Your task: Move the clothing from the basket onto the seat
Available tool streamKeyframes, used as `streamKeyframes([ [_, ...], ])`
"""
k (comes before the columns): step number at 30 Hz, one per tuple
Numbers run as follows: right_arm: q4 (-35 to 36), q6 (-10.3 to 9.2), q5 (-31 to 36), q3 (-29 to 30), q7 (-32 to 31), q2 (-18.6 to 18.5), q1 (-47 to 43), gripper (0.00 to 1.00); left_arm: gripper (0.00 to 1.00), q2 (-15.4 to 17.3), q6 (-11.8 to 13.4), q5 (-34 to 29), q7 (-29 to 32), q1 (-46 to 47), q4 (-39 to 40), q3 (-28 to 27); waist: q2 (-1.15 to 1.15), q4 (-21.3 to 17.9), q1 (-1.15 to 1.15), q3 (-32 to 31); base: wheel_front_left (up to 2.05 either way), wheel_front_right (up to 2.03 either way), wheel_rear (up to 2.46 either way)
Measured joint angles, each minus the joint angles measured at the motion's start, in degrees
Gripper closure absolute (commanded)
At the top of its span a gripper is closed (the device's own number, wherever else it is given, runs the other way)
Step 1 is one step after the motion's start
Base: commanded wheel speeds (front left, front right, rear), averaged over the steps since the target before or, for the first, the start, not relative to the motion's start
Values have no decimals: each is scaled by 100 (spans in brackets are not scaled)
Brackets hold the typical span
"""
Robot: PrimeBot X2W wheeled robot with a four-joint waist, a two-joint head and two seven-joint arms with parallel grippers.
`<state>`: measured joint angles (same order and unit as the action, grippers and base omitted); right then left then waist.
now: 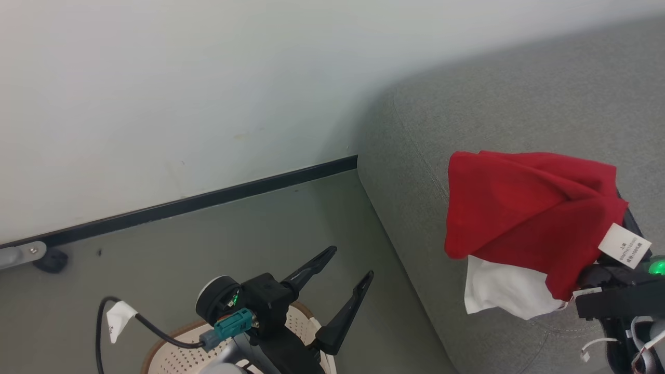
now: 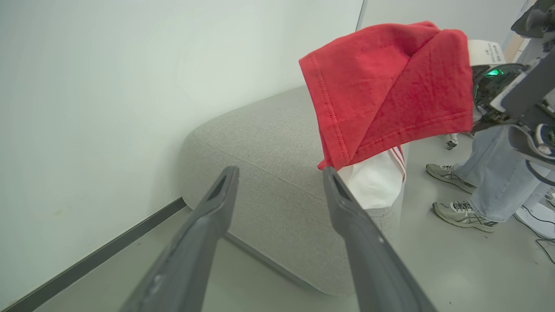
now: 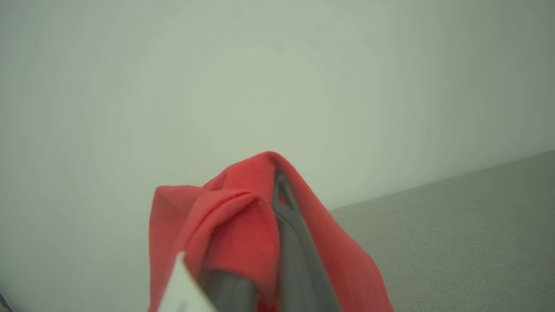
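Right claw [image 3: 264, 195] in bunched red clothing [image 1: 519, 208], white panel [image 1: 499, 291] below, over seat [image 1: 519, 104]

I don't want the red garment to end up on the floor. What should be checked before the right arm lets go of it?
1. Grip: right gripper shut on the clothing, fabric draped over it: ok.
2. Clothing hangs over the seat, near its edge, not over the floor: ok.
3. Its lower edge touching the seat: cannot tell.
4. Left gripper open, empty, apart from the clothing, above the basket: ok.
5. Surroundings clear: not ok, a person's shoes stand beside the seat.
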<state>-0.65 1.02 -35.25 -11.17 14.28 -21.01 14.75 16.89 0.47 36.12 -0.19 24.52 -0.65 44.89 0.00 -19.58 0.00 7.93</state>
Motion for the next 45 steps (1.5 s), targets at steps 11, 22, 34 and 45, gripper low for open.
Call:
streamKeyframes([
  [11, -345, 212, -101, 590, 2, -443, 759, 100, 0, 43, 0, -63, 65, 125, 158, 40, 0, 48, 0, 303, 0, 0, 0],
  [22, -1109, 354, -294, 991, 4, -818, 1543, 100, 0, 272, 2, -135, 294, 269, 491, 27, 0, 204, 0, 838, 0, 0, 0],
  [34, -1900, 346, -412, 1615, 42, -1305, 2403, 100, 0, 514, 4, -196, 517, 663, 827, -145, 1, 422, 1, 1584, 0, 0, 0],
  [45, -2943, -37, -207, 1913, 43, -1582, 3143, 100, 0, 689, 0, -261, 672, 1010, 1042, -299, 0, 610, 2, 2344, 0, 0, 0],
])
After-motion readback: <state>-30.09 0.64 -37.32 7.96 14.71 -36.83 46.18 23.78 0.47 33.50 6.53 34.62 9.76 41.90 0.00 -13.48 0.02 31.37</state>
